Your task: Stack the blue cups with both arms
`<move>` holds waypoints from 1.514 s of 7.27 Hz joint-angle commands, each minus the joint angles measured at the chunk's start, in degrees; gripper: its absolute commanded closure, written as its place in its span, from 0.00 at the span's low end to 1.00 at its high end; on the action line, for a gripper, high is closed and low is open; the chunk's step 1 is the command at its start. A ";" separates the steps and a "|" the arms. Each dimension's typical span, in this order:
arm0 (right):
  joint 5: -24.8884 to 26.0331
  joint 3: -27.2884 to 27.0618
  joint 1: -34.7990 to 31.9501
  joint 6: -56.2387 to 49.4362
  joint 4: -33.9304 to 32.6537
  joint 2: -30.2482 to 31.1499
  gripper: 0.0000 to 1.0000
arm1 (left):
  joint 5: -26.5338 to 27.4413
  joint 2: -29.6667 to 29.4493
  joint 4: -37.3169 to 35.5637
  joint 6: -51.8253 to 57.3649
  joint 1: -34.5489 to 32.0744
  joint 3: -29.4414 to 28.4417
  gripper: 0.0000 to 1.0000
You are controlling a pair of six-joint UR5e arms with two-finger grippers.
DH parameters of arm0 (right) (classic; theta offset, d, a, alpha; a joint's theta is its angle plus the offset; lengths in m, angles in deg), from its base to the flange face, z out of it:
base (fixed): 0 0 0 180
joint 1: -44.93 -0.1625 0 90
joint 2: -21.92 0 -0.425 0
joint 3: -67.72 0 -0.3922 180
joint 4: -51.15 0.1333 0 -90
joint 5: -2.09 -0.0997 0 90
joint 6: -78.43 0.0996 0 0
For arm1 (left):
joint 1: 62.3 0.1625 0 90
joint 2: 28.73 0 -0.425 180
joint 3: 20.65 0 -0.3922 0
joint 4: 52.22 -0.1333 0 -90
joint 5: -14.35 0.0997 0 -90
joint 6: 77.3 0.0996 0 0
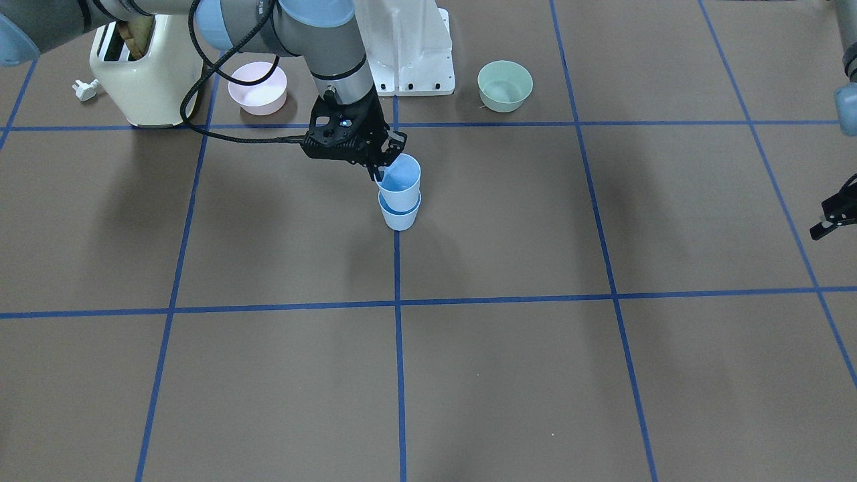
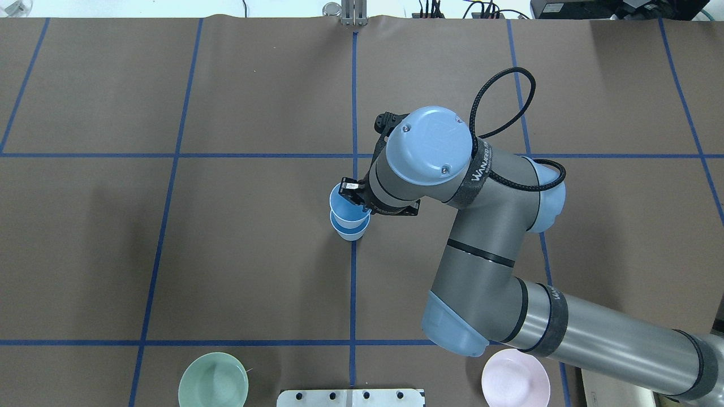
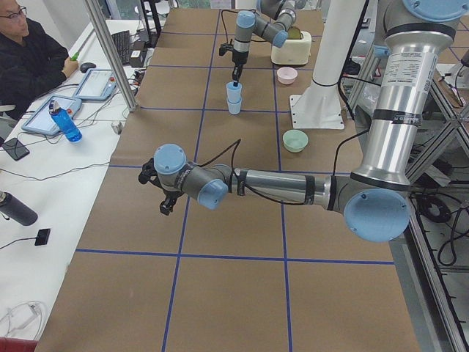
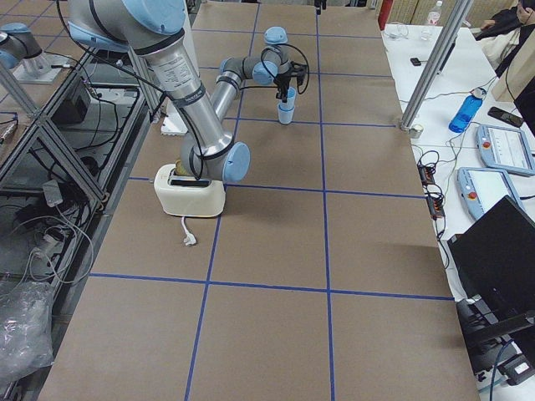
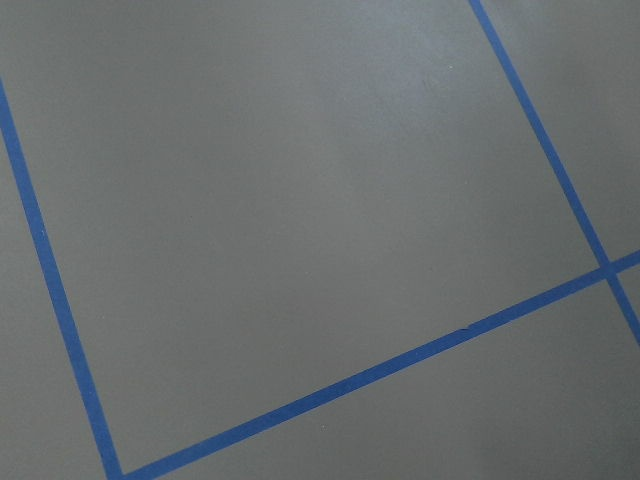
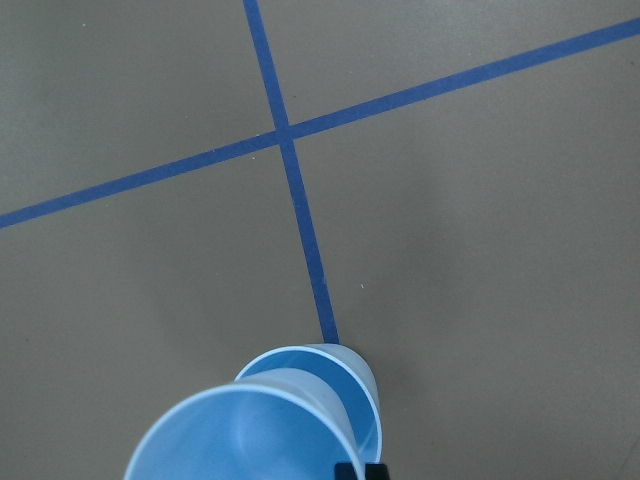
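The right gripper (image 1: 380, 175) pinched the rim of the upper blue cup (image 1: 402, 184). One finger was inside the mouth and the other against the outer wall, on the side towards the toaster. That cup sat partly nested in the lower blue cup (image 1: 400, 217), with a band of its wall showing above the lower rim. Both stood mouth up, narrow ends down, with their long axes close to vertical. The stack rested on the centre tape line (image 1: 400, 375), past halfway from the crossing nearest the robot's pedestal (image 1: 412, 47) to the next one out. The right arm (image 2: 486, 237) reached in over them from the toaster (image 1: 144, 84) side.

The table (image 1: 509, 375) was covered in flat brown paper, divided into large squares by blue tape. A pink bowl (image 1: 258, 87) and a green bowl (image 1: 505, 85) sat either side of the pedestal, well apart from the cups.

The left gripper (image 1: 830, 221) hung far off over bare paper at the end of the left arm (image 3: 278, 187), and its wrist view showed only paper and tape. Whether its fingers were spread or closed could not be told.

Beyond the table ran a white bench (image 3: 29, 213) with a blue bottle (image 3: 64, 122), where an operator (image 3: 29, 55) sat.
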 commanded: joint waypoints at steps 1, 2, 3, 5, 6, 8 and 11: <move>0.63 -0.32 -0.42 -1.19 0.36 0.55 0.00 | -0.02 0.00 0.00 0.00 0.00 -0.08 0.01; -0.50 -0.85 -3.38 -4.07 0.36 0.90 0.00 | -0.02 0.09 0.00 0.09 0.00 -0.08 0.01; -5.91 -1.12 -8.37 -9.06 0.36 2.04 0.00 | -0.11 0.35 0.09 0.17 -0.09 0.01 0.01; -17.52 -4.26 -23.29 -21.70 0.36 10.17 0.00 | -0.20 0.61 0.79 0.09 -0.87 0.01 0.01; -21.48 -4.37 -30.58 -32.21 0.45 15.88 0.00 | -0.55 1.05 0.71 0.44 -2.01 -0.08 0.01; -24.23 -0.80 -42.12 -55.08 0.45 23.82 0.00 | -0.90 1.32 0.70 0.61 -2.99 -0.08 0.01; -24.86 7.73 -52.69 -72.26 0.45 27.45 0.00 | -0.20 3.16 0.71 1.76 -5.88 -0.86 0.01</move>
